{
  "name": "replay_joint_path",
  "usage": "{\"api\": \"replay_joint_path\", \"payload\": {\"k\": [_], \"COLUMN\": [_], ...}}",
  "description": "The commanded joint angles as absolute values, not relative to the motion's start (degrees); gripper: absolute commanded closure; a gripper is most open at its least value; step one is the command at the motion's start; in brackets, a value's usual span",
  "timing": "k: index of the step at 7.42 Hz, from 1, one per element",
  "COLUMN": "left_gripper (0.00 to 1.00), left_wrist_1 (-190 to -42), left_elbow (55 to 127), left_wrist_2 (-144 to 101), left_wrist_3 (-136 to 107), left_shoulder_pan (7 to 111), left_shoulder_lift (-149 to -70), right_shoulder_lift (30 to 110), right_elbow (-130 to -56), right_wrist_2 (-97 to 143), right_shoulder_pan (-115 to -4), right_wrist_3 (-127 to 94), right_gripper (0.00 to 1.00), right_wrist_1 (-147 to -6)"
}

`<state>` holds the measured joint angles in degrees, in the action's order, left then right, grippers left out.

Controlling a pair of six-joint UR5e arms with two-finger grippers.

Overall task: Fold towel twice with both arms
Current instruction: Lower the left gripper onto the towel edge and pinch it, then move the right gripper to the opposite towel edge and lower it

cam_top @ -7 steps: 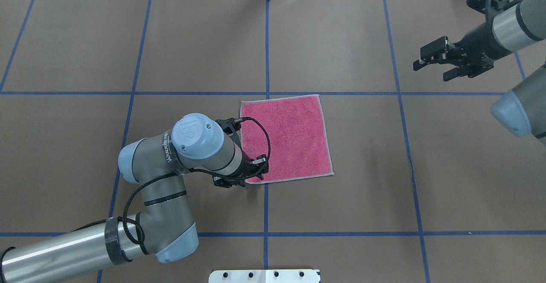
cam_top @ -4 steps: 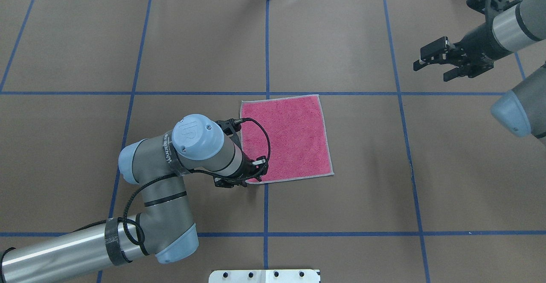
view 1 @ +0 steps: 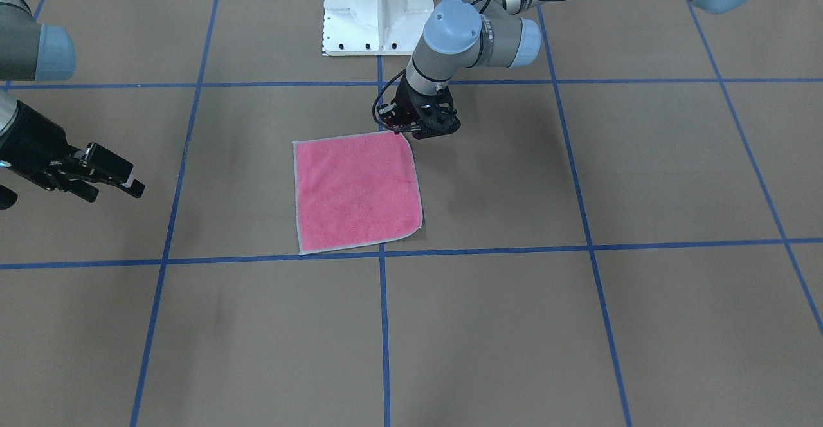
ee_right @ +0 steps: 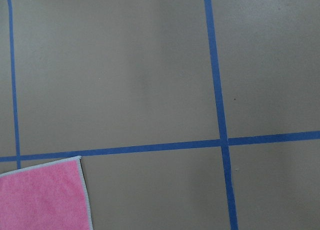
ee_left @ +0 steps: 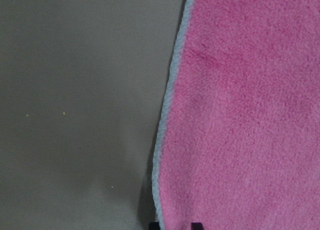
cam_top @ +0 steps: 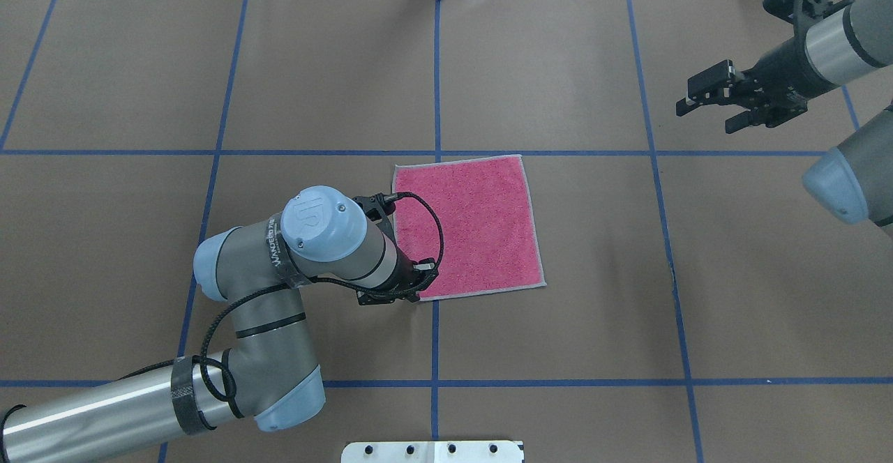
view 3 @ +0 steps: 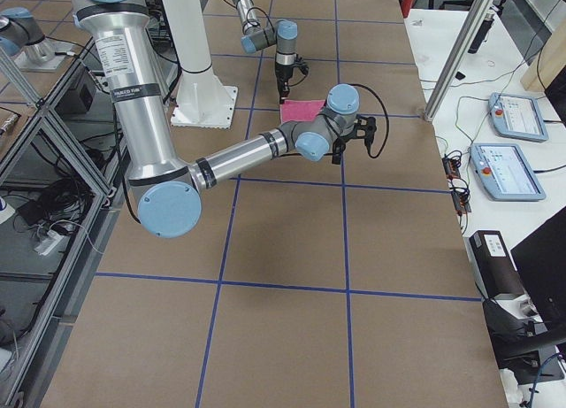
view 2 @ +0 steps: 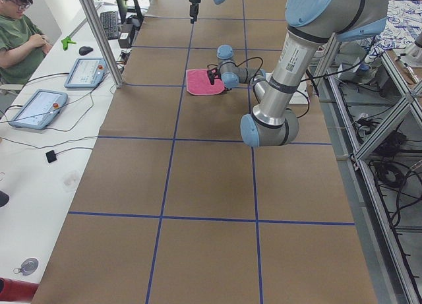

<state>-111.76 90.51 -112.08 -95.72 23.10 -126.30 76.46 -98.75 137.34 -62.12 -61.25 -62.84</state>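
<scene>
Pink towel point(ee_left: 240, 115) between left fingertips point(ee_left: 196, 226)

a person in green point(view 2: 23, 43) sits by 2 tablets point(view 2: 86, 72) (white bench point(view 2: 39, 165)) beside the blue-taped table point(cam_top: 558, 351).

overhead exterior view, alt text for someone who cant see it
A pink towel lies flat on a brown table gridded with blue tape. The left gripper is down at its near-left corner; the right gripper hangs open far right, clear of it.
</scene>
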Motion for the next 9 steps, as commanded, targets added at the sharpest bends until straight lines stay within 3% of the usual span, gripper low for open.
{"api": "replay_joint_path", "payload": {"k": [1,9], "left_gripper": [1.00,1.00], "left_wrist_1": [-111.7,-111.8], "left_elbow": [91.4,91.9], "left_wrist_2": [-112.1,-112.1], "left_wrist_3": [-95.8,-97.1], "left_shoulder_pan": [23.4,24.1], "left_shoulder_lift": [-126.4,-127.0], "right_shoulder_lift": [76.5,68.0], "right_elbow": [-98.9,-97.8], "right_wrist_2": [137.6,123.2], "right_shoulder_pan": [-62.1,-38.4], "right_wrist_3": [-61.3,-84.5], "right_gripper": [0.02,0.02], "right_wrist_1": [-62.8,-63.1]}}
